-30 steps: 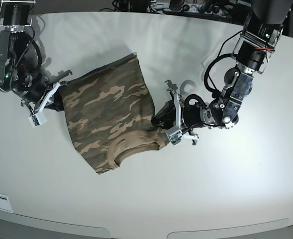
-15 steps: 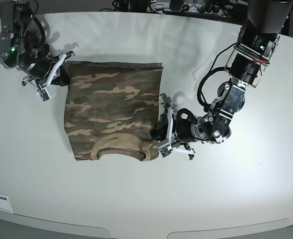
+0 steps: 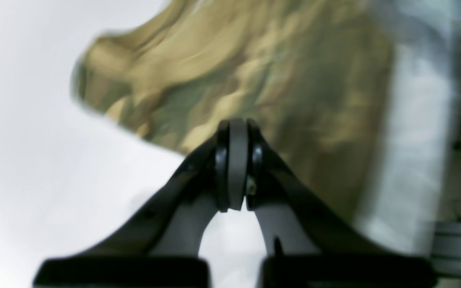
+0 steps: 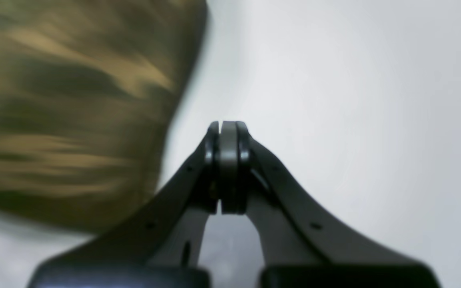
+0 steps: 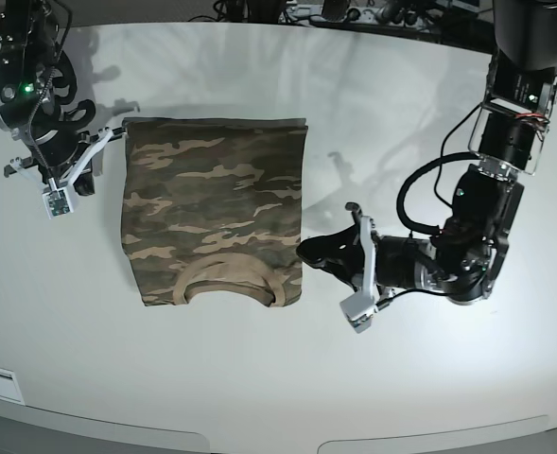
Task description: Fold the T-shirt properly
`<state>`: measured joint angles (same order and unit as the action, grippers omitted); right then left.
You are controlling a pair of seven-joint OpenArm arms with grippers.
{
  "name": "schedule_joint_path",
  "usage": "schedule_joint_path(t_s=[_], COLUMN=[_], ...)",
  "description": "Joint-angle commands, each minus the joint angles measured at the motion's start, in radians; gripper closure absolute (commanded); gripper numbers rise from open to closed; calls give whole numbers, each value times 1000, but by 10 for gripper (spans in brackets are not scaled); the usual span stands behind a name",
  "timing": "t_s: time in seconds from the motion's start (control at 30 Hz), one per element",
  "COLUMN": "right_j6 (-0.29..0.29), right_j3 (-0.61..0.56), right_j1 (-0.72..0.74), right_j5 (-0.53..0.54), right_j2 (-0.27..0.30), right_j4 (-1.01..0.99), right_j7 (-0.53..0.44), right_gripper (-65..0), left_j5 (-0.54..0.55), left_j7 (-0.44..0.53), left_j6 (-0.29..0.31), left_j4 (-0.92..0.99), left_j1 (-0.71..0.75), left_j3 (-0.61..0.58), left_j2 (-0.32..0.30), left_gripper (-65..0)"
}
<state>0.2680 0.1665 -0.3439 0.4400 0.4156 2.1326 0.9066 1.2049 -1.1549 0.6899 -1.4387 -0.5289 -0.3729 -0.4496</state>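
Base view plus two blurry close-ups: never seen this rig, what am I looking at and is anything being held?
It is a two-armed robot at a white table. The base view looks down from above; the other two pictures come from cameras mounted on each wrist, looking past that arm's own hand. The left hand sits on the base view's right, the right hand on its left. Between them lies a camouflage T-shirt, folded into a neat rectangle with its tan collar towards the near edge. Both wrist views are blurred, but each shows the hand's two fingers pressed together with no cloth between them, so both hands are shut and hold nothing. The shirt rests on the table alone.
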Motion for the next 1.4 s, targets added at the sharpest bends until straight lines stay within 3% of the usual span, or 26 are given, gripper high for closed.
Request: schedule_joint_path(t_s=[0.0,0.1,0.23,0.37,0.43,0.57,0.7,0.93,1.37], right_j6=[29,128,290,404,430,430,430,430,430], right_j3=[13,53,140,238,289,415,569,752,776], right_j1=[2,-16,-31,-45,-73,-141,-217,-367,-705], right_j5=[51,203,462,711,810,1022,1043,1043,1043], right_j2=[11,11,11,10,10,5,-25,-69,-75], right_j4=[40,100,161,172,171,171,172,172,172], right_j7=[-20,-18,42,148,193,323,442,456,490], right_gripper=[0,0,0,0,0,0,0,0,0], left_j5=[84,279,279,279,279,279,279,279,279], left_j7=[-28,-157,-197,-197,-196,-197,-196,-196,-241], left_j6=[8,8,8,8,8,8,8,8,8], left_j4=[-34,-92,-187,-323,-405,-559,-679,-835,-917], left_j1=[-8,62,189,318,394,537,690,955,1492], left_j3=[38,138,274,365,401,463,536,658,746], left_j2=[-20,-41,-56,-84,-106,-139,-154,-154,-151], left_gripper=[0,0,0,0,0,0,0,0,0])
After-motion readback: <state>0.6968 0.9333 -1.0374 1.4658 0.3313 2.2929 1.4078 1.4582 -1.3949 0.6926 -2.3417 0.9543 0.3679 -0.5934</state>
